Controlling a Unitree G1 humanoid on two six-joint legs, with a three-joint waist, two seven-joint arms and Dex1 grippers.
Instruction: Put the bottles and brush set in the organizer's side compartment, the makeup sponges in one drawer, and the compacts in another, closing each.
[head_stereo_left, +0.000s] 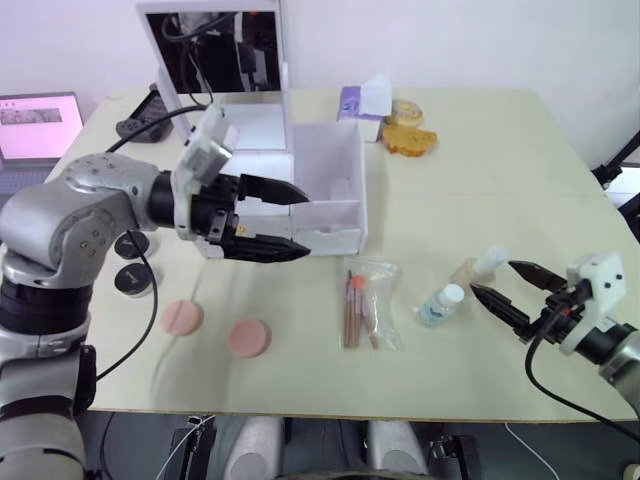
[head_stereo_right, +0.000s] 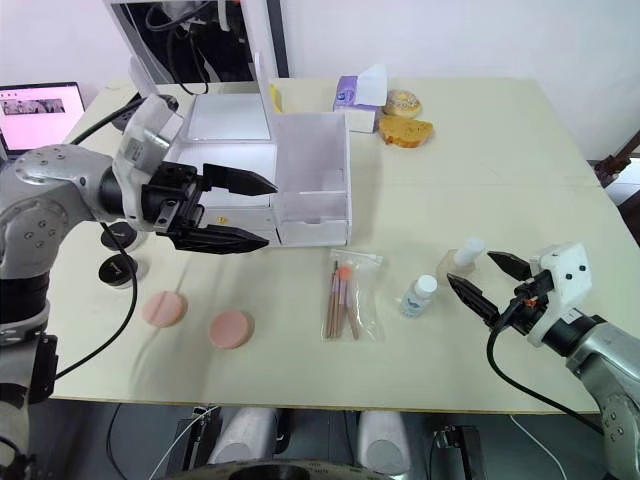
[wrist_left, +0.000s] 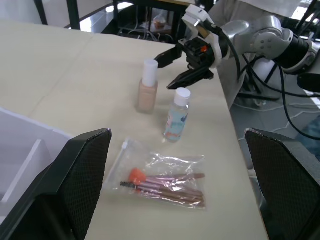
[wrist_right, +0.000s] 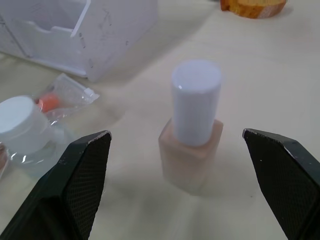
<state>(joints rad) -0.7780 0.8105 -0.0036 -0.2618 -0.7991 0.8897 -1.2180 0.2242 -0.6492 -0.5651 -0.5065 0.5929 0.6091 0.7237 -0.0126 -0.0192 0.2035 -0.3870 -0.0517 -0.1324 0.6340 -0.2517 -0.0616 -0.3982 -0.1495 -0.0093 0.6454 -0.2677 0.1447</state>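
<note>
Saw nothing stowed yet, as far as could be judged: found both bottles upright on the table near its right front, the yellowish bottle (wrist_right: 192, 131) with the blue-labelled bottle (head_stereo_left: 441, 305) just beside it, and the bag of brushes (head_stereo_left: 364, 303) lying flat in front of the organizer (head_stereo_left: 300, 180), well short of the side bin (head_stereo_left: 335, 165). Noted the two pink sponges (head_stereo_left: 248, 338) resting on the tabletop toward the left front and one black compact (head_stereo_left: 132, 280) beside the left arm, with another partly hidden behind that arm. Found the right gripper (head_stereo_left: 507, 288) spread wide and empty, lined up on the yellowish bottle without touching it, the bottle standing between the two fingers (wrist_right: 80, 185) in the wrist view. Found the left gripper (head_stereo_left: 290, 220) likewise wide apart and holding nothing, hovering at the organizer's front. Could not tell whether either drawer stood open or shut behind the left gripper. Judged the first pick only about to begin, with every item, both drawers' loading and both closings left to do
</note>
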